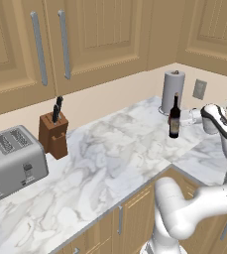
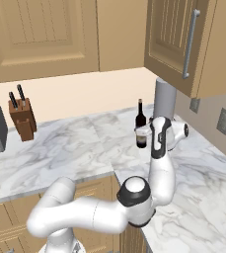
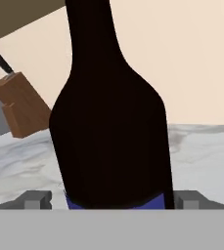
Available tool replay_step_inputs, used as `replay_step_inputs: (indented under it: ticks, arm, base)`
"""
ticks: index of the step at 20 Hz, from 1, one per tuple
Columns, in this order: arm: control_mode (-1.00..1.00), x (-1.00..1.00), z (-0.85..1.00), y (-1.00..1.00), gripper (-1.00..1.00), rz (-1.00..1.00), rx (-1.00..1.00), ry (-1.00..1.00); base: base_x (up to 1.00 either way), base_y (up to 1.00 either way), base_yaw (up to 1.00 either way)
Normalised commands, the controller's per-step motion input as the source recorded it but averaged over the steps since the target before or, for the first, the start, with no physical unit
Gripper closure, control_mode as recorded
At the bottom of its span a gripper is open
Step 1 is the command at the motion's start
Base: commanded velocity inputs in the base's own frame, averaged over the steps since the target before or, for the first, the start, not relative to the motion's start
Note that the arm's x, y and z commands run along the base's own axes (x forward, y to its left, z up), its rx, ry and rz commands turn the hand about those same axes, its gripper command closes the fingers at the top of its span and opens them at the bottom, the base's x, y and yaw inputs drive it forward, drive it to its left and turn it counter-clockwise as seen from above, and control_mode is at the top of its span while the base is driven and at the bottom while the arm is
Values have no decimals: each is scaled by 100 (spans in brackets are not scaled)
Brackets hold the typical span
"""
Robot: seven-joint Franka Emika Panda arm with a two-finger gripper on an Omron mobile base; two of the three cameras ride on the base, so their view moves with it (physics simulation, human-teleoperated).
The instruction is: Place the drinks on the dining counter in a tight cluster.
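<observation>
A tall dark wine bottle [image 1: 174,119] [image 2: 140,114] stands upright on a marble counter [image 1: 110,158], near the back corner. My gripper [image 1: 185,120] [image 2: 143,131] reaches in level from the right and is open, with one jaw on each side of the bottle's lower body. In the hand view the bottle [image 3: 113,132] sits close up between the two fingertips [image 3: 37,200], and a narrow gap shows on the left side. The gripper [image 3: 112,201] has not lifted it. The dining counter is out of view.
A brown knife block [image 1: 54,133] [image 2: 23,118] [image 3: 23,105] and a grey toaster [image 1: 11,158] stand to the left on this counter. A paper towel roll [image 1: 173,92] [image 2: 165,101] is just behind the bottle. Wall cabinets [image 2: 178,44] hang overhead.
</observation>
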Motion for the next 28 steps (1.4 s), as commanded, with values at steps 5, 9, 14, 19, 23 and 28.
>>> replay_step_inputs:
  ticks: [5,9,14,19,23,28]
  arm:
    - [-100,0,0,0,100,0,0,0]
    - [-100,0,0,-2,100,0,0,2]
    - [-100,-20,12,0,100,0,0,6]
    - [-100,-93,52,27,100,-1,-1,9]
    - [-100,-100,38,50,100,-11,-1,1]
    - [-100,-100,10,75,100,-26,-6,-8]
  base:
    - [0,0,0]
    - [0,0,0]
    - [0,0,0]
    - [0,0,0]
    - [0,0,0]
    - [0,0,0]
